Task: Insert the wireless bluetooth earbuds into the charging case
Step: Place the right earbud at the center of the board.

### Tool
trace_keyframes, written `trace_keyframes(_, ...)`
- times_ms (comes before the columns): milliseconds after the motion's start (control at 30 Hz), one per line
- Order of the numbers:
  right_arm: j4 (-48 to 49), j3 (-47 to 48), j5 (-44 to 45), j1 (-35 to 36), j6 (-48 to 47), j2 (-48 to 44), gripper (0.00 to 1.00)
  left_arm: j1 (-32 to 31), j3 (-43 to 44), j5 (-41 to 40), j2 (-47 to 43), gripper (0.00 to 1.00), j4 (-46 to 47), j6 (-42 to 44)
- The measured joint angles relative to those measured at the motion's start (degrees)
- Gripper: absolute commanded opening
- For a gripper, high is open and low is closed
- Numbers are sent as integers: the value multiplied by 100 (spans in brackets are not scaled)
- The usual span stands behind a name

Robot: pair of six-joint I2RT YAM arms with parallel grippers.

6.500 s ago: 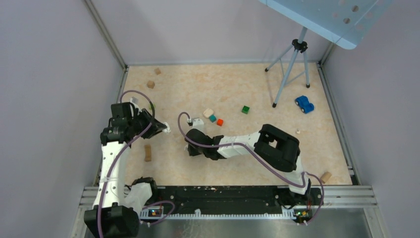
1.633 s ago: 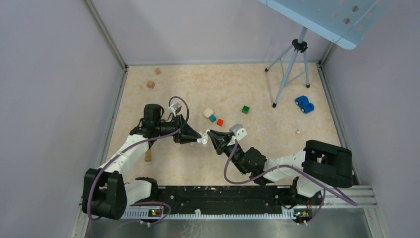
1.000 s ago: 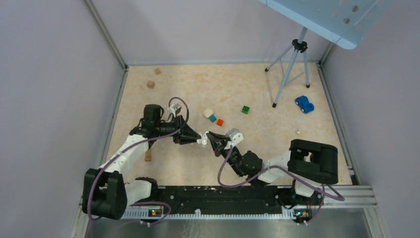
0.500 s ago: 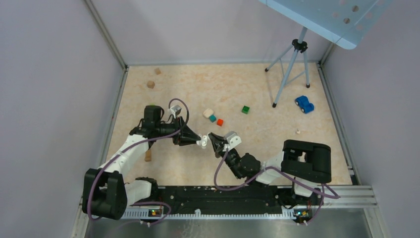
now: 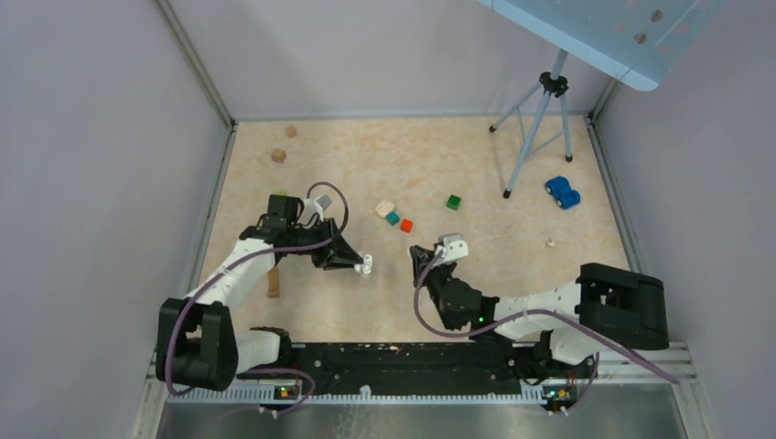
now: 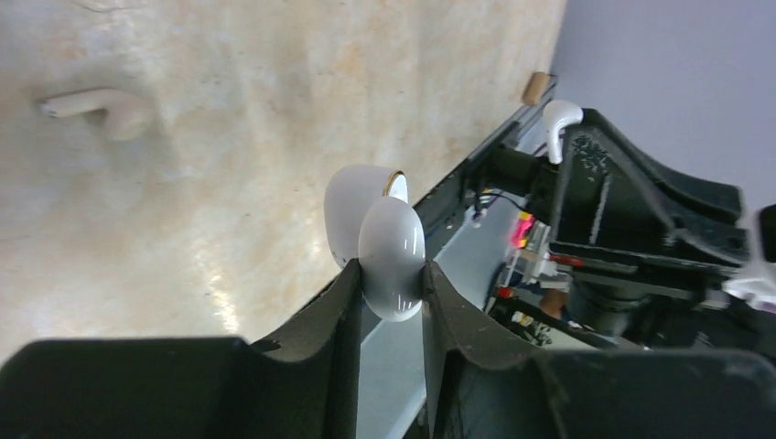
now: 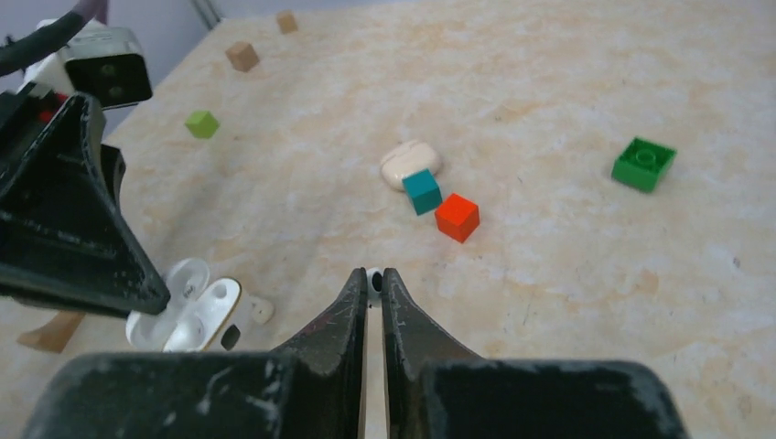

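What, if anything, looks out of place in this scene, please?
One earbud lies loose on the table, outside the open case that the left end effector grips. The other earbud is pinched at the tip of the right end effector, also not in the case.

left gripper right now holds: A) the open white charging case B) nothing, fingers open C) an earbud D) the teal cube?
A: in the left wrist view the left gripper is clamped on the white charging case, its lid open. One earbud is pinched in the right gripper, and the other earbud lies on the table.
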Motion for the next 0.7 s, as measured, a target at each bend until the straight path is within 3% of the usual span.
trace_keyframes(200,-4417,1436,627,-168,2931,151,0,-122,-20,-350,409,0,-105,772)
trace_keyframes(333,-6408,1700,612,-450,4334,457,0,-254,-11,-505,404,0,-138,1029)
trace_keyframes(467,-7436,1696,221,-785,5036,529,0,-315,74,-544,407,0,-146,1086)
trace_keyframes(700,-7740,1657,-754,-1412,5381,367,25,-367,514,-538,413,0,-302,1080)
